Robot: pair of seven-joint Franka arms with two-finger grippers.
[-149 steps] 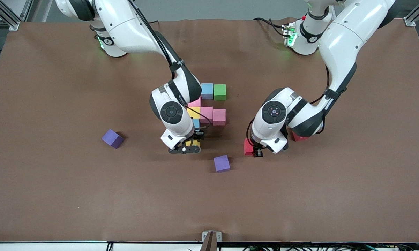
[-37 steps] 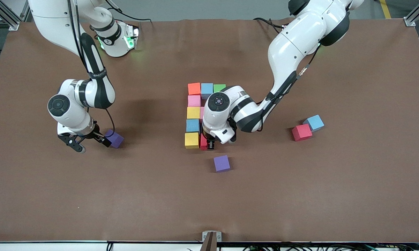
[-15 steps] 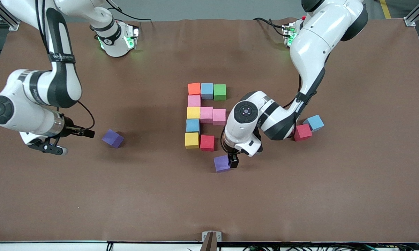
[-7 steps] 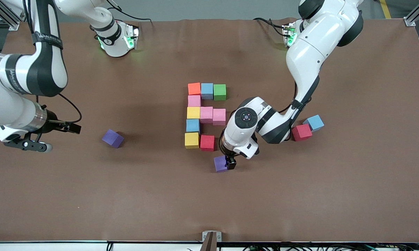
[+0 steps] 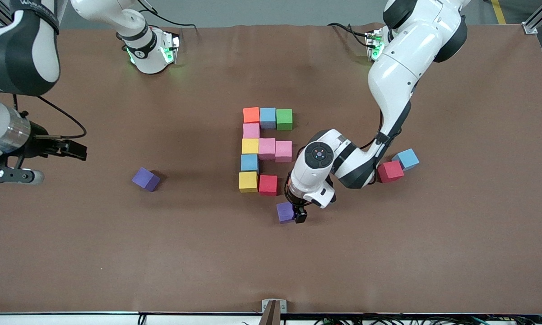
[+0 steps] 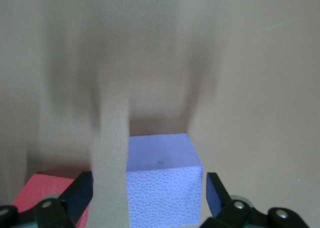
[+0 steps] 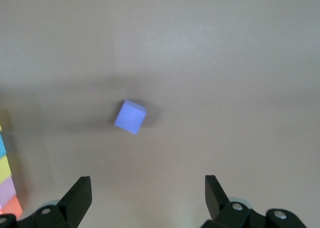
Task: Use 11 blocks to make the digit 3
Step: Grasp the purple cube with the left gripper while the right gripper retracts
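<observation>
Facing front: left gripper [image 5: 296, 213] is lowered, spread, about the purple block [image 5: 285, 212], nearer the camera than the red block [image 5: 268, 184] of the digit 3 [image 5: 261, 149]; right gripper [image 5: 49, 158] is held high, still moving away
Left wrist: the cube [image 6: 162, 185] is bracketed, untouched; fingers [image 6: 215, 198] are best centred before closing
Right wrist: jaws are spread above a second purple block [image 7: 130, 116]

Purple block [image 5: 285, 212] flanked by left gripper [image 5: 293, 213] fingers; red block [image 5: 268, 184] crowds one side

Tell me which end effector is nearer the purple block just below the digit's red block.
Left. The left end effector is down at that purple block, open fingers straddling it. The right end effector hangs open over the right arm's end of the table, past the other purple block.
</observation>
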